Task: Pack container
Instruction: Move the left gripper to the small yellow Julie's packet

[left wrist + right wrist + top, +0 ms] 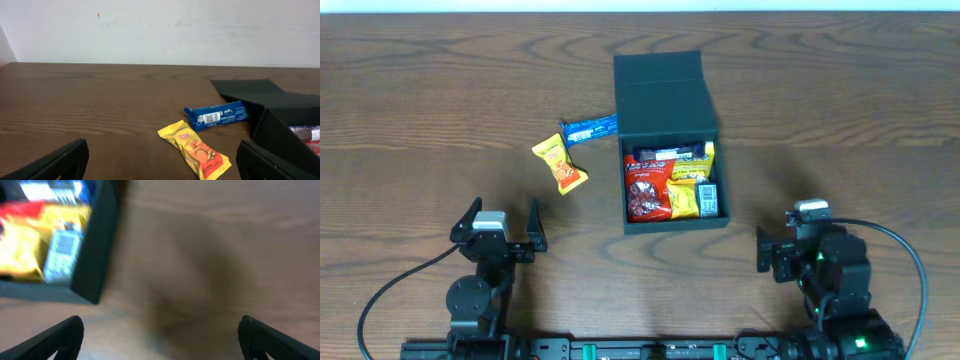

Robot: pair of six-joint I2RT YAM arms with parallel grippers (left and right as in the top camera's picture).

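The container, a dark teal square box, stands open at mid-table with its lid folded back. Red, yellow and dark snack packets fill it. To its left, a blue packet and a yellow packet lie on the table. My left gripper is open near the front left edge, with the yellow packet and blue packet ahead of it. My right gripper is open and empty, right of the box. The right wrist view is blurred; it shows the box wall at upper left.
The wooden table stretches bare to the right of and behind the box. A white wall rises behind the table's far edge. Cables run from both grippers out to the sides and back to the front edge.
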